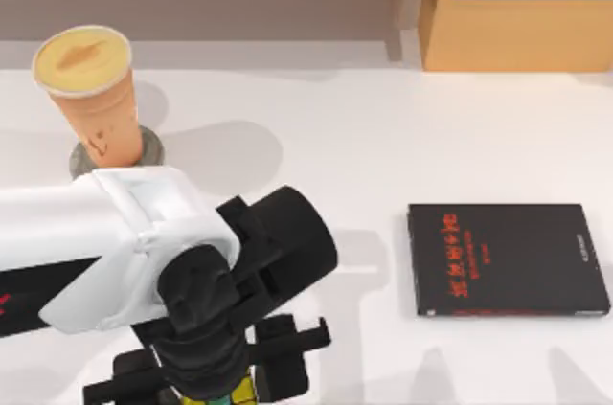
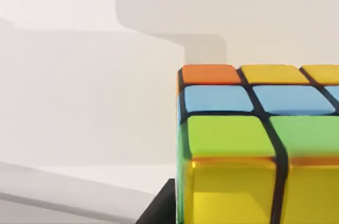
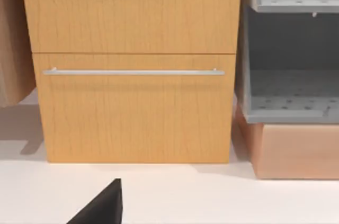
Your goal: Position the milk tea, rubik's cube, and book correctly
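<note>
Left gripper (image 1: pixel 206 388) at bottom-left of top view, pointing down, directly over rubik's cube (image 1: pixel 235 393); cube sits between its fingers, so probably gripped, though finger contact cannot be confirmed. Left wrist view: cube (image 2: pixel 254 144) close up, lower right of frame. Left arm clearly nearer arm.

Farther: black book (image 1: pixel 508 259) flat at right-centre, long axis left-right.

Farthest: milk tea (image 1: pixel 91 99) upright on grey disc (image 1: pixel 148 148), upper left.

Black book w/ red chars (image 1: pixel 508 258) flat at table's (image 1: pixel 383 137) right; wood cabinet (image 1: pixel 522 8) behind.
</note>
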You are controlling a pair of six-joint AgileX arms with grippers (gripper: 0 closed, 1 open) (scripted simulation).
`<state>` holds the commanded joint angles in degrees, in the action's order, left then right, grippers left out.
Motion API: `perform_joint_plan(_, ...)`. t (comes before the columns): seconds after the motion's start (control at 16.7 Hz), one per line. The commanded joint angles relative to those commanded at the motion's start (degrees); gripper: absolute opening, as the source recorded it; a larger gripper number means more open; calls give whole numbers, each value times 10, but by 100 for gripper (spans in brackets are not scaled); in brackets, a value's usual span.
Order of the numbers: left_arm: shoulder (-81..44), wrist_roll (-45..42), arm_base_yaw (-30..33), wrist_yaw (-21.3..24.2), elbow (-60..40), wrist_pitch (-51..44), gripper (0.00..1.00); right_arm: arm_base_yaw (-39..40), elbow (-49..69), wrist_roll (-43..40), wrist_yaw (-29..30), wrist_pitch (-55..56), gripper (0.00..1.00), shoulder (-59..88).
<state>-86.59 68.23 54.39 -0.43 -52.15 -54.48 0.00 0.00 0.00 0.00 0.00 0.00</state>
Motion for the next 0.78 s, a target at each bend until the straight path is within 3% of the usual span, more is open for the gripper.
perform_joint_plan(0.36,-51,-151,-31,-84,-121,140,0,0,0,0,0,0,100,0)
perform_joint_plan(0.78,-136,-491,-106,-244,-320,410,0,0,0,0,0,0,100,0)
